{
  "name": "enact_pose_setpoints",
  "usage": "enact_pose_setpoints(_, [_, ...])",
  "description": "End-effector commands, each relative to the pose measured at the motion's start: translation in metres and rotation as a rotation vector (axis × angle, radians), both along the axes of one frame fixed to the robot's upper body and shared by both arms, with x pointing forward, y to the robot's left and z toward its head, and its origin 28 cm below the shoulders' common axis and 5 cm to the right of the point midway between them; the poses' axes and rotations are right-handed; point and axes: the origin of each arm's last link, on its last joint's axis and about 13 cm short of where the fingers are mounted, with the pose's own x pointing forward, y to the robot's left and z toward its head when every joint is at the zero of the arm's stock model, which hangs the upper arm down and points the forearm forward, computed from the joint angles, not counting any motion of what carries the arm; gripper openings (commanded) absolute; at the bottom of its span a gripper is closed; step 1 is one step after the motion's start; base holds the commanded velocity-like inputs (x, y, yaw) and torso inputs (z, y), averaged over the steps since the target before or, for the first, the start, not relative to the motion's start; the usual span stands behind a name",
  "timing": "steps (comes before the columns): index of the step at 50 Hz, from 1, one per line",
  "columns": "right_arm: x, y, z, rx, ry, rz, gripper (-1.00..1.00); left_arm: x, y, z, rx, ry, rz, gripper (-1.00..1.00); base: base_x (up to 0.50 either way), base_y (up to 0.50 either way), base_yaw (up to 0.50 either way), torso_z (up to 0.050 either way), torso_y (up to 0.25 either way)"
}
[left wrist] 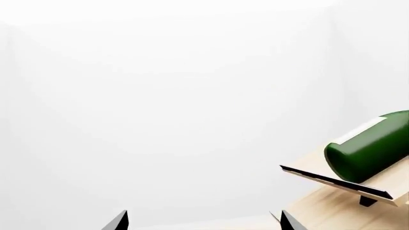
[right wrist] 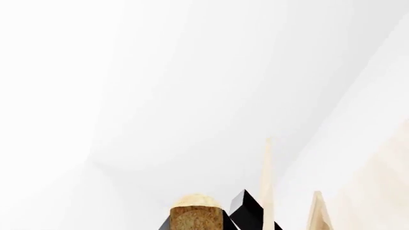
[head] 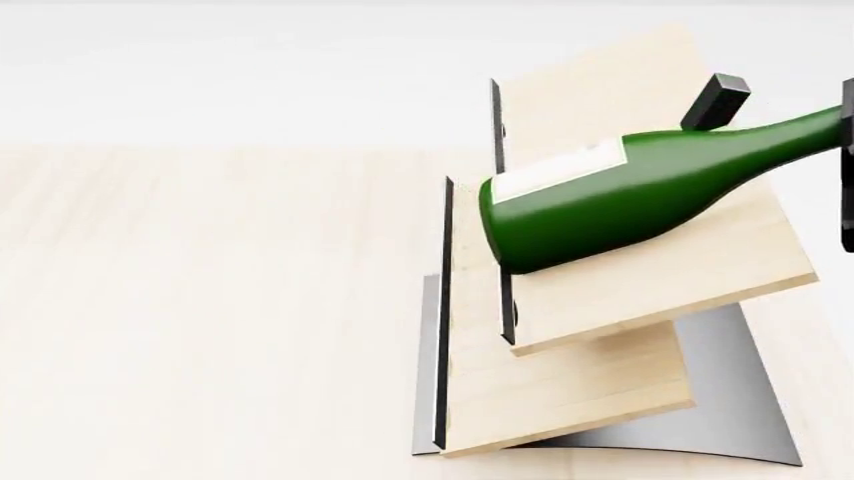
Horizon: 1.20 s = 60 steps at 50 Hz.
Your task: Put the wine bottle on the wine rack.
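- A pale light-wood tabletop filled the left and centre of the head view, with a plain white wall band across the top edge.
- The left gripper showed only as two dark fingertips at the bottom of the left wrist view, set wide apart with nothing between them.
- Right of centre stood the wine rack of two tilted, stepped light-wood boards on a curved grey metal base.
- The tall dark green glass wine bottle lay on its side across the upper board, base toward the dark edge strip, neck beside the small black peg.
- At the far right edge, the right gripper was at the bottle's neck; I cannot tell whether it gripped.
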Motion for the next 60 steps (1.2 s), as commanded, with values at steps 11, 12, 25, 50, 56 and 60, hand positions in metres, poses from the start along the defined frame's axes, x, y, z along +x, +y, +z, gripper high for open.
enact_pose_setpoints(11, [-0.004,0.001,0.001,-0.032,-0.012,-0.003,1.00,0.001,0.000,-0.001,0.002,0.003,-0.001,1.00,0.00,0.00,0.00,0.000,0.000])
enact_pose_setpoints(12, [-0.005,0.001,0.001,-0.033,-0.015,-0.002,1.00,0.001,0.000,-0.001,0.002,0.004,-0.002,1.00,0.00,0.00,0.00,0.000,0.000])
enact_pose_setpoints(25, [-0.010,-0.001,0.004,-0.031,-0.030,-0.005,1.00,0.001,-0.001,-0.001,0.005,0.005,-0.002,1.00,0.00,0.00,0.00,0.000,0.000])
enact_pose_setpoints(50, [-0.034,-0.025,-0.007,0.032,-0.049,-0.115,1.00,0.002,-0.002,-0.002,0.009,0.008,-0.003,1.00,0.00,0.00,0.00,0.000,0.000])
enact_pose_setpoints(56, [-0.040,-0.022,-0.014,-0.035,-0.055,-0.183,1.00,0.001,-0.001,-0.001,0.008,0.007,-0.001,1.00,0.00,0.00,0.00,0.000,0.000])
enact_pose_setpoints(60, [-0.046,-0.021,-0.016,-0.126,-0.063,-0.262,1.00,0.001,-0.001,-0.002,0.008,0.008,-0.001,1.00,0.00,0.00,0.00,0.000,0.000])
